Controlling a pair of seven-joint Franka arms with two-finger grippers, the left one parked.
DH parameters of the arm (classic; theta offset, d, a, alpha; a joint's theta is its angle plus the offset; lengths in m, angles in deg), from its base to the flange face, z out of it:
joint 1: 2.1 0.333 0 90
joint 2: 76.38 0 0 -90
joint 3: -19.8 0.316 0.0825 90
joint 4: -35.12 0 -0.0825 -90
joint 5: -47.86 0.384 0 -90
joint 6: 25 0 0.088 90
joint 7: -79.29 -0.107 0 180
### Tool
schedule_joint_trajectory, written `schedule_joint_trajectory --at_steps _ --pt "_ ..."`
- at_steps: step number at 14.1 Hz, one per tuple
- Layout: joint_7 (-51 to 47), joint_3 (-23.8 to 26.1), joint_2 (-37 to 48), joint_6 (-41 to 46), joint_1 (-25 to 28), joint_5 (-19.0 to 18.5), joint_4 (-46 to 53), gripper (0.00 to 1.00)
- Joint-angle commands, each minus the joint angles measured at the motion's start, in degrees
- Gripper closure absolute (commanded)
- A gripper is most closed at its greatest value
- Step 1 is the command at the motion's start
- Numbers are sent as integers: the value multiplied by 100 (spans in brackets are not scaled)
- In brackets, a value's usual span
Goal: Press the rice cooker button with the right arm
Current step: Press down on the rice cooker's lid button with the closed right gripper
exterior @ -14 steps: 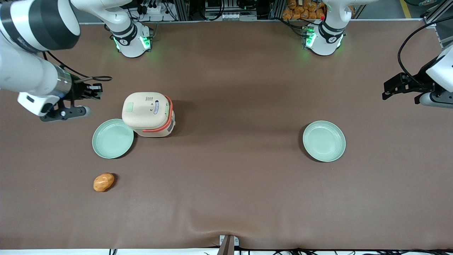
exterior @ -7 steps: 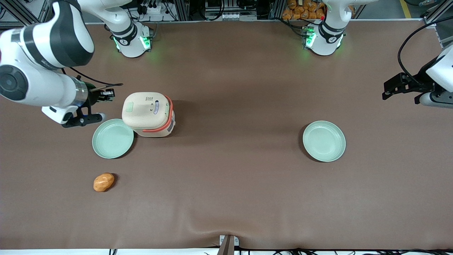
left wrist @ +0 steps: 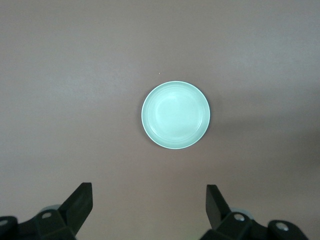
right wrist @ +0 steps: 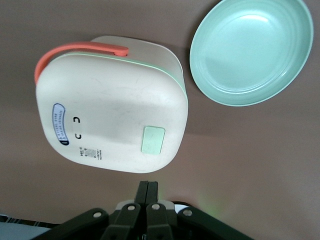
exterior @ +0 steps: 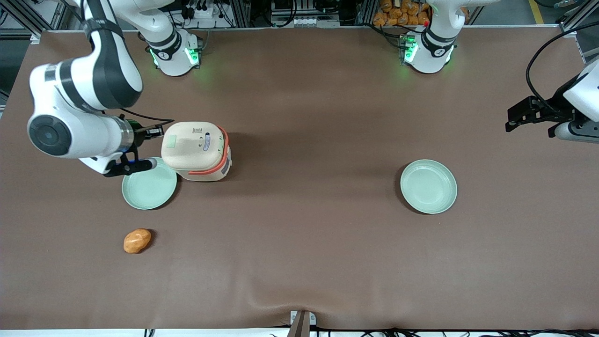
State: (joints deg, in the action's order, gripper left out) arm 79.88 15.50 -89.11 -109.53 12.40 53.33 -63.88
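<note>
The rice cooker (exterior: 196, 150) is a cream rounded-square pot with an orange-red handle band, lid closed, standing toward the working arm's end of the table. Its button (exterior: 171, 141) is a small pale green patch on the lid edge nearest the gripper. The right arm (exterior: 79, 112) reaches in from the table's end. Its gripper (exterior: 157, 132) is shut and empty, just beside the cooker at lid height, a short gap from the button. The wrist view shows the cooker (right wrist: 112, 107), the button (right wrist: 153, 139) and the closed gripper (right wrist: 148, 186) apart from the lid.
A pale green plate (exterior: 149, 183) touches the cooker's base, nearer the front camera, partly under the gripper body; it shows in the wrist view (right wrist: 250, 50). An orange-brown lump (exterior: 137, 240) lies nearer the camera. A second green plate (exterior: 428, 186) lies toward the parked arm's end.
The right arm has swung in toward the cooker; the gripper moved from over the table near its end to right beside the lid. The cooker and plates have not moved.
</note>
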Motion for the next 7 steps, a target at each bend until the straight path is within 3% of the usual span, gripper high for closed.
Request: schedule_joint_trajectory --at_steps 1,7 --pt "-50 -37 -168 -46 105 51 -75 100" --pt "-24 -37 -485 -125 105 51 -75 100"
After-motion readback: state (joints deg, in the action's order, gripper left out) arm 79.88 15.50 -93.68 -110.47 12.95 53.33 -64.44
